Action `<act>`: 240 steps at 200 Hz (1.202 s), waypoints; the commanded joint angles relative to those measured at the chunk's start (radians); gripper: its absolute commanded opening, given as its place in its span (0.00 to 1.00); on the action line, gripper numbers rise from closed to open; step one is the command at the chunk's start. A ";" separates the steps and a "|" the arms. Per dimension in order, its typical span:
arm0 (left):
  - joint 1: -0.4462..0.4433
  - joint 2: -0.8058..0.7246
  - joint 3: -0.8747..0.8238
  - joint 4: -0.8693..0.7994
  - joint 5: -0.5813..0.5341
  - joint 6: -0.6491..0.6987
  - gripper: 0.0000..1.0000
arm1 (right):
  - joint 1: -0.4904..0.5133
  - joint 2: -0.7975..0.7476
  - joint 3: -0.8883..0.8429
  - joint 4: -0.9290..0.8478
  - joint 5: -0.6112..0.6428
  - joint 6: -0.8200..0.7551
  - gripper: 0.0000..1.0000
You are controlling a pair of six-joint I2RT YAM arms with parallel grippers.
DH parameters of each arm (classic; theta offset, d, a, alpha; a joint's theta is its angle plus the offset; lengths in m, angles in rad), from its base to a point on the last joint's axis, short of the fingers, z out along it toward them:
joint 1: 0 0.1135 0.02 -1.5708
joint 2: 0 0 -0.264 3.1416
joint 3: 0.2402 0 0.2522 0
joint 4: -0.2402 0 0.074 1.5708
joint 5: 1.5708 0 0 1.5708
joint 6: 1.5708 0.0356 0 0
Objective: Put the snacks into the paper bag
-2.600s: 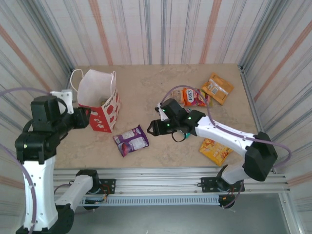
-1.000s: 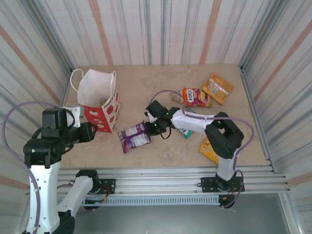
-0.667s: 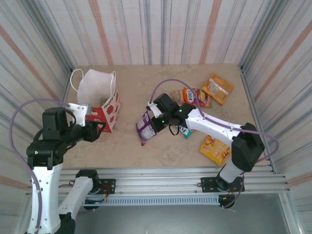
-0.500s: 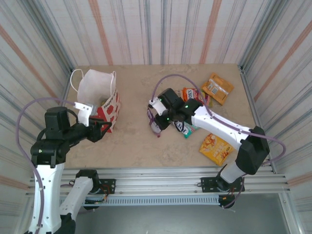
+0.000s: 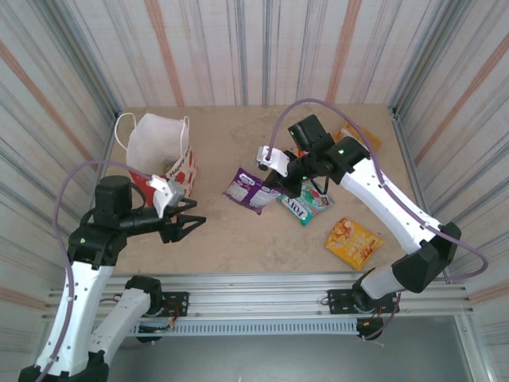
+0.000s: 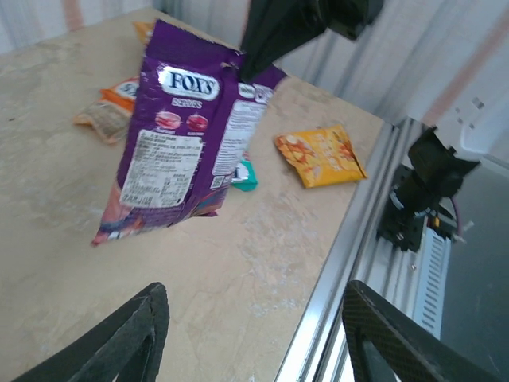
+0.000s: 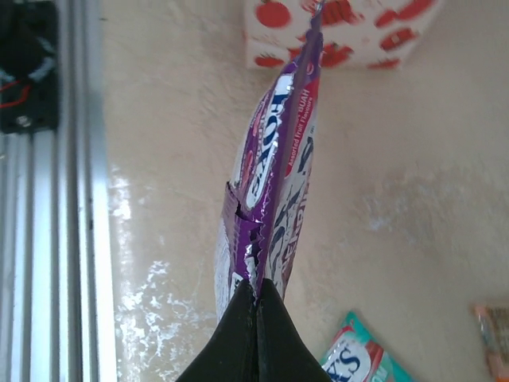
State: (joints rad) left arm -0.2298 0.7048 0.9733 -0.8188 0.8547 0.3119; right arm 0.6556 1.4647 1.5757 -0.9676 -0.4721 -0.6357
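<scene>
- The left gripper (image 5: 187, 224) sits high over the near part of the table (image 5: 238, 247), its fingers spread apart with nothing between them. It points toward the hanging packet, so it looks ready to help or to take it. It should wait until the packet is steady.
- The yellow packet (image 5: 353, 242) lies flat near the front right, well clear of the carry path.
- The right gripper (image 7: 256, 314) has its fingers pinched tight on the crimped top edge of the purple FOX'S packet (image 5: 248, 191). The packet dangles edge-on above mid-table. Such a thin hold probably lets it swing, so a slow carry is wise.
- The teal FOX'S packet (image 5: 306, 204) lies flat just beside the hanging one. Lifting first should stop the two from snagging.
- The paper bag (image 5: 159, 155) stands open-mouthed at the far left, well apart from the packet. I would bring the packet's lower edge over the mouth, lower it inside, and only then release.
- An orange packet (image 6: 111, 107) waits farther back.
</scene>
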 commanded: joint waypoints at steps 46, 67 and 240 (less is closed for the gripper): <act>-0.153 0.130 -0.013 0.161 -0.066 0.087 0.66 | 0.048 0.008 0.174 -0.126 -0.182 -0.186 0.00; -0.174 0.174 0.012 0.183 -0.074 0.090 0.67 | 0.062 0.018 0.211 -0.143 -0.183 -0.185 0.00; -0.282 0.251 0.115 0.277 -0.119 0.067 0.07 | 0.074 -0.047 0.166 -0.002 -0.111 -0.058 0.13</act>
State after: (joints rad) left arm -0.5064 0.9745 1.0267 -0.5461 0.7681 0.3714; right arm 0.7399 1.4868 1.7924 -1.0653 -0.5999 -0.7650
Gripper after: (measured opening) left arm 0.182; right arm 0.057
